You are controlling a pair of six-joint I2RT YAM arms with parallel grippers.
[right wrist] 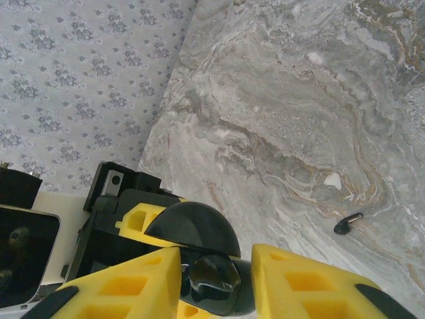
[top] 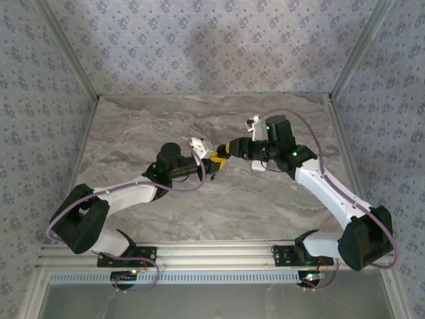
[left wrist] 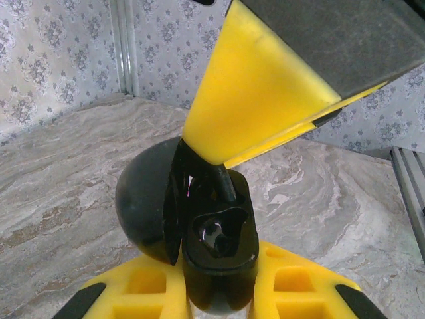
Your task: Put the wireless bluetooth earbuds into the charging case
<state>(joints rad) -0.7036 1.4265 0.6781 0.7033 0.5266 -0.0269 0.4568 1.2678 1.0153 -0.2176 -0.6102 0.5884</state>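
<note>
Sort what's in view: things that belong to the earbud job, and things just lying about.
Job: charging case gripped in the left hand; loose earbud on the table.
Lying about: nothing that I can make out.

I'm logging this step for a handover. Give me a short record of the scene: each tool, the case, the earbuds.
left tool: shut on the charging case
case lid: open
right tool: tips at the case's cavity, a black stem just below them; grip unclear
loose earbud: lying on the table, apart from both tools
</note>
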